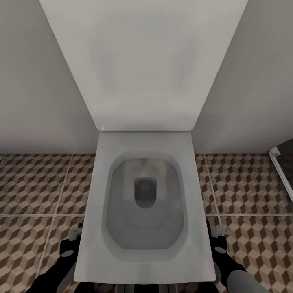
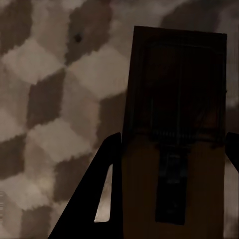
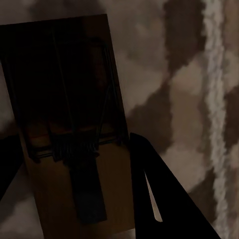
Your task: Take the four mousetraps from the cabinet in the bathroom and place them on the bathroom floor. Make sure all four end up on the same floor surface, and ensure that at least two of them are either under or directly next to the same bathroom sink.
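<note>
While clamped, mousetrap point(image 2: 174, 134) lengthwise along pincer point(image 2: 172, 164).

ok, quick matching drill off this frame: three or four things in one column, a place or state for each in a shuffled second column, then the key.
Things:
1. white square-edged toilet
2. brown wooden mousetrap with wire parts
3. second brown wooden mousetrap
4. cube-patterned brown and beige floor tiles

Places/states:
A. between the right gripper's dark fingers
B. lid raised against the wall
C. either side of the toilet
D. between the left gripper's dark fingers

Pairs: 1-B, 2-D, 3-A, 4-C
</note>
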`<state>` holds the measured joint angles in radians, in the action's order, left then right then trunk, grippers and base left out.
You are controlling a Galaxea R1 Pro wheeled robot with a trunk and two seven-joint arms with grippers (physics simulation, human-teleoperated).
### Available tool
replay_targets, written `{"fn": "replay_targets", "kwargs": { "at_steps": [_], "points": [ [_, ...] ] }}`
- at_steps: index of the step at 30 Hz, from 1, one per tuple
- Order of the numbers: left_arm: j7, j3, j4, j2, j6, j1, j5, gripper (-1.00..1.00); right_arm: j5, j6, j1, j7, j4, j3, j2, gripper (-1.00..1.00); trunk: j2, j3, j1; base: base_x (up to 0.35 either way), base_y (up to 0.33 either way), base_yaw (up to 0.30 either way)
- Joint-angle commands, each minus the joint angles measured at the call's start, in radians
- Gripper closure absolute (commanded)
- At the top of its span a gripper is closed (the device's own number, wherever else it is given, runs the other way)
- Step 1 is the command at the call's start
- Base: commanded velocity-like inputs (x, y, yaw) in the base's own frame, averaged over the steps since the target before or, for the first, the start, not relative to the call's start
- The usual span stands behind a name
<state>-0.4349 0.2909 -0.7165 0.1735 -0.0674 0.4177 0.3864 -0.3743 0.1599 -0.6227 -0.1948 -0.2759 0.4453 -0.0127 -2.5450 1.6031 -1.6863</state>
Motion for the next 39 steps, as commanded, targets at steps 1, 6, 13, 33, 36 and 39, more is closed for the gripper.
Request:
{"fn": "replay_targets", "kwargs": {
  "at_steps": [1,6,13,33,36,39],
  "points": [
    [-0.011,0.008,0.011,0.002,0.009,0.001,0.003,1.00,0.002,-0.069,-0.002,-0.014,0.006,-0.005,0.000,1.00,0.000,0.001,-0.001,0.000,0.000,0.000],
    [-0.008,0.008,0.079,0.003,0.093,0.001,-0.002,1.00,0.002,-0.069,-0.002,-0.014,0.006,-0.005,0.000,1.00,0.000,0.001,-0.001,0.000,0.000,0.000],
    [-0.006,0.008,0.104,0.004,0.122,0.001,-0.004,1.00,0.002,-0.070,-0.002,-0.014,0.006,-0.005,0.000,1.00,0.000,0.001,-0.001,0.000,0.000,0.000],
    [0.041,0.008,0.180,0.001,0.128,0.036,0.004,1.00,0.000,-0.071,-0.002,-0.012,0.005,-0.005,0.000,1.00,0.000,0.001,-0.001,0.000,0.000,0.000],
    [0.043,0.008,0.224,-0.001,0.129,0.060,0.003,1.00,0.000,-0.071,-0.002,-0.012,0.006,-0.005,0.000,1.00,0.000,0.001,-0.001,0.000,0.000,0.000],
    [0.045,0.008,0.245,-0.002,0.131,0.071,0.003,1.00,0.000,-0.071,-0.002,-0.012,0.006,-0.005,0.000,1.00,0.000,0.001,-0.001,0.000,0.000,0.000]
  ]
}}
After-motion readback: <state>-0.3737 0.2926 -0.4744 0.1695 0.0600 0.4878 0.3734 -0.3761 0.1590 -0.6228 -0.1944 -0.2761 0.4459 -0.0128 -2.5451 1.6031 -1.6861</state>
